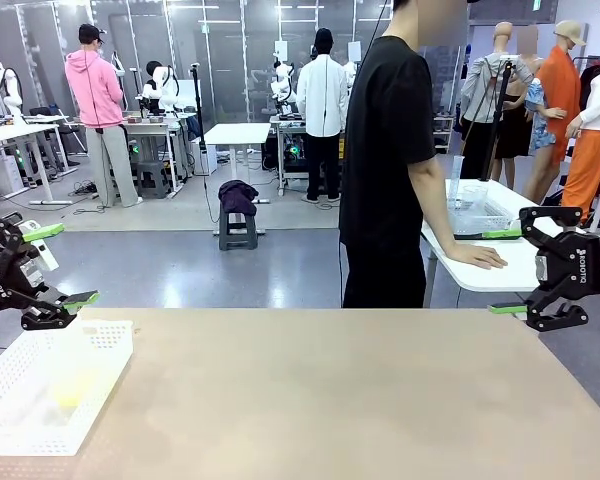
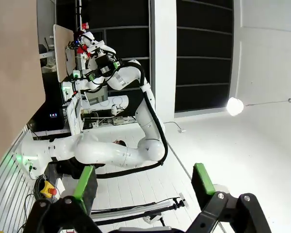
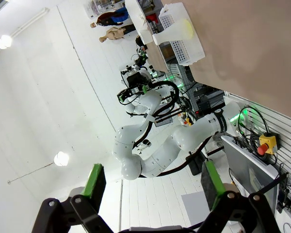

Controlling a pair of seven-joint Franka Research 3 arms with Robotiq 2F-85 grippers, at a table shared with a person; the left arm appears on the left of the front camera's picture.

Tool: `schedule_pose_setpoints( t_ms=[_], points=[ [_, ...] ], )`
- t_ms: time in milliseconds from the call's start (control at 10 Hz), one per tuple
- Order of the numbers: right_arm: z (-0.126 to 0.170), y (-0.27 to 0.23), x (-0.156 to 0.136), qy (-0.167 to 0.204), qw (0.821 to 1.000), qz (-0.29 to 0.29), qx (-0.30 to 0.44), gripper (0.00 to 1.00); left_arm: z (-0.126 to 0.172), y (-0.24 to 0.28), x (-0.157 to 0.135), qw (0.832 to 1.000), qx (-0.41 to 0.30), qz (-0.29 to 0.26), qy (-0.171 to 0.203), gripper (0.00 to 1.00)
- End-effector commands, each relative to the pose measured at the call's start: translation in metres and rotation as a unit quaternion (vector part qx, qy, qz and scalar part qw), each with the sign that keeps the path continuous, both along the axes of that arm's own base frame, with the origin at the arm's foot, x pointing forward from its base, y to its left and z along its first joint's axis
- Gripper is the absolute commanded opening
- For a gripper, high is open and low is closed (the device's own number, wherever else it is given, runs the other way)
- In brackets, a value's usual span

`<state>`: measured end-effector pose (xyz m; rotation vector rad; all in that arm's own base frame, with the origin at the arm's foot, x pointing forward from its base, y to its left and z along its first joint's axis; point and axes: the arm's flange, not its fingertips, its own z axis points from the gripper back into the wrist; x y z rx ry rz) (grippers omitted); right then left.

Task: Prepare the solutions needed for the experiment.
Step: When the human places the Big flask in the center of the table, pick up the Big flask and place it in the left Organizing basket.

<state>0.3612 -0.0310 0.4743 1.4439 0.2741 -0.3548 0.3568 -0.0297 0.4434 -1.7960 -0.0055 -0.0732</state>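
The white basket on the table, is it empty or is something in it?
Not empty. Through the white basket's mesh wall something pale yellow shows inside, but it is too blurred to tell what it is.

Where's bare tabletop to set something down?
The tabletop is bare from the white basket at its near left corner across to the right edge. The only crowded spot is that corner; something yellowish lies in the basket.
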Motion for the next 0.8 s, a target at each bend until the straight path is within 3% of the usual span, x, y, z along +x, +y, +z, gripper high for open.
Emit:
schedule_pose_setpoints(
  t_ms=[0,700],
  points=[
    [0.0016,0.0004,-0.0002,0.003,1.000,-0.003,0.003,1.00,0.0012,-0.0015,-0.0007,1.000,0.005,0.000,-0.005,1.00],
    [0.0016,0.0004,-0.0002,0.003,1.000,-0.003,0.003,1.00,0.0012,-0.0015,-0.0007,1.000,0.005,0.000,-0.005,1.00]
  ],
)
